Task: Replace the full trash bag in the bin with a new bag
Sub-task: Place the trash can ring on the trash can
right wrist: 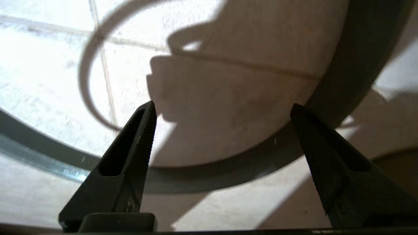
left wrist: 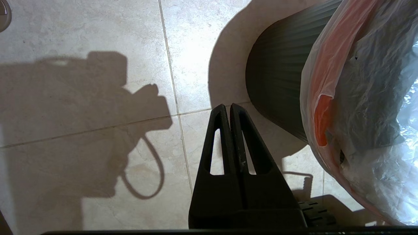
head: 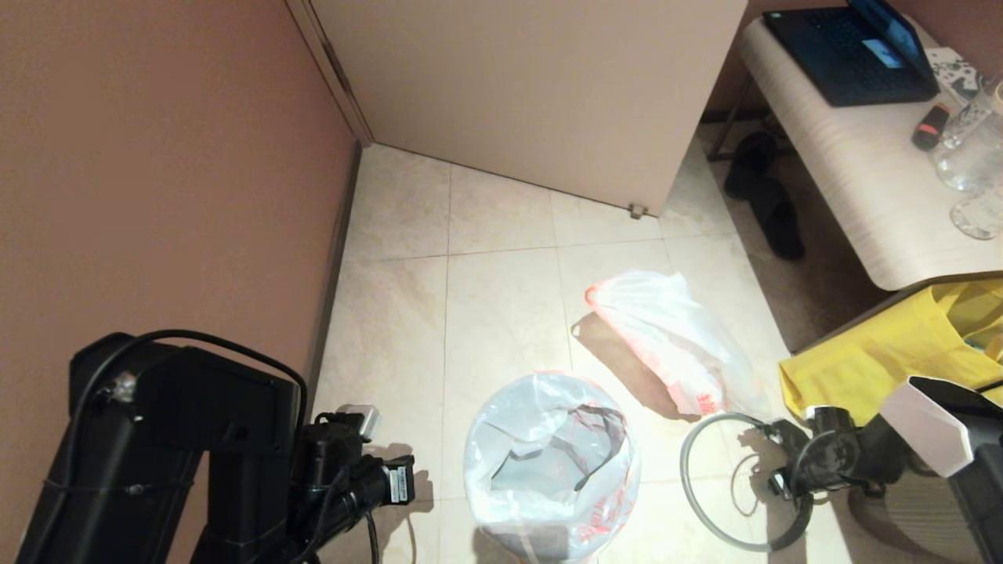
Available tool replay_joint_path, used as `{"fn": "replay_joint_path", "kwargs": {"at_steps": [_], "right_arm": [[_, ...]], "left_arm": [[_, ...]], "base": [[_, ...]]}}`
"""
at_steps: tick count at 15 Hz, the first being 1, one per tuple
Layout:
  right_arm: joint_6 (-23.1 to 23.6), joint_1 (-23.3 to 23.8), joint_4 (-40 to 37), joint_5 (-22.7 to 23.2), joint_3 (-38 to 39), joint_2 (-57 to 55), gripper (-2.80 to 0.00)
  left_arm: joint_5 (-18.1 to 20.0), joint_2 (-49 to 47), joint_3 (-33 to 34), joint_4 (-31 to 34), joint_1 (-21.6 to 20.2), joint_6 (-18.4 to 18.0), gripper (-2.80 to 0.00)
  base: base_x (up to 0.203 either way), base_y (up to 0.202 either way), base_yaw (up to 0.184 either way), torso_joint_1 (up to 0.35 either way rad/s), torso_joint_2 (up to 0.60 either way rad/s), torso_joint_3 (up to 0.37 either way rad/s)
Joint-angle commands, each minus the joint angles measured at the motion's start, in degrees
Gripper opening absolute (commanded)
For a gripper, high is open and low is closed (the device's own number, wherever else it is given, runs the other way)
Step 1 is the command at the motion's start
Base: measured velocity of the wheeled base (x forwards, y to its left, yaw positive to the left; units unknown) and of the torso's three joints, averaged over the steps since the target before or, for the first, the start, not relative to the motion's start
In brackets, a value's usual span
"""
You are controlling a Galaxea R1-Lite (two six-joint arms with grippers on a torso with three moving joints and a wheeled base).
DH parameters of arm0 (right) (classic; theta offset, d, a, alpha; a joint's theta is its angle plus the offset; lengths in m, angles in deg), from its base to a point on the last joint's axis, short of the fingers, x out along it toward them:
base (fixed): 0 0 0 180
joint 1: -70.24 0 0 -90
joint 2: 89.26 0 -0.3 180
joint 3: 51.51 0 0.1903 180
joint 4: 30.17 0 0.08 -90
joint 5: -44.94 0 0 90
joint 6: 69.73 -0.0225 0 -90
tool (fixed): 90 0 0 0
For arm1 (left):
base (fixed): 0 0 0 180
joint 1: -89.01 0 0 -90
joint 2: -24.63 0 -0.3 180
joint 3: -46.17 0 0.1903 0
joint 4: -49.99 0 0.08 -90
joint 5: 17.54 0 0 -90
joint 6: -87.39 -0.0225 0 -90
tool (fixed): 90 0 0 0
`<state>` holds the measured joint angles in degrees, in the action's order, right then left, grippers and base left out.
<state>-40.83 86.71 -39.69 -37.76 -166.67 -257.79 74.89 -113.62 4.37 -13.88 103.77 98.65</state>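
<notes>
Bin (head: pixel 548 540) liner work is nearing its last step: the new bag (head: pixel 548 462) is sitting in the black bucket with its mouth folded out over the rim, and the loose grey hoop (head: pixel 709 501) is lying flat on the floor tiles just beside the bin, on the robot's right. The full trash bag (head: pixel 674 337) is lying on the floor beyond the bin, apart from it, near a yellow tote (head: pixel 885 345).

The right gripper (head: pixel 777 458) is hanging low over the hoop's right-hand arc with its jaws standing wide apart and nothing between them; in the right wrist view the hoop's band (right wrist: pixel 209 178) is running across the floor in front of and between the two fingertips (right wrist: pixel 148 114). The left gripper (left wrist: pixel 230 109) is waiting close by the bin's ribbed side with its fingers pressed together on nothing.

To finish well, the hoop probably needs to be pinched across its thin band, lifted level and brought over the bin so it drops evenly around the bag's folded edge. A tilted hoop would likely catch one side of the thin plastic and drag it into the bucket. Lowering squarely over the band, so one finger is going inside the ring and one outside, should give the surest grip.
</notes>
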Motion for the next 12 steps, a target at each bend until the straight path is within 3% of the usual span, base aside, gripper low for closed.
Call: {"fn": "replay_joint_path", "kwargs": {"at_steps": [1, 5, 12], "right_arm": [[0.0, 1.2, 0.3, 0.3, 2.5, 3.5, 0.00], [0.3, 3.6, 0.3, 1.1, 2.2, 5.0, 0.00], [0.9, 5.3, -2.8, 0.9, -11.8, -5.6, 0.00]], "left_arm": [[0.0, -0.1, 0.1, -2.7, 0.0, 0.1, -2.80], [0.0, -0.1, 0.0, -2.7, 0.1, 0.1, -2.80], [0.0, -0.1, 0.1, -2.7, 0.1, 0.1, -2.80]], "base": [[0.000, 0.000, 0.000, 0.000, 0.00, 0.000], [0.000, 0.000, 0.000, 0.000, 0.00, 0.000], [0.000, 0.000, 0.000, 0.000, 0.00, 0.000]]}}
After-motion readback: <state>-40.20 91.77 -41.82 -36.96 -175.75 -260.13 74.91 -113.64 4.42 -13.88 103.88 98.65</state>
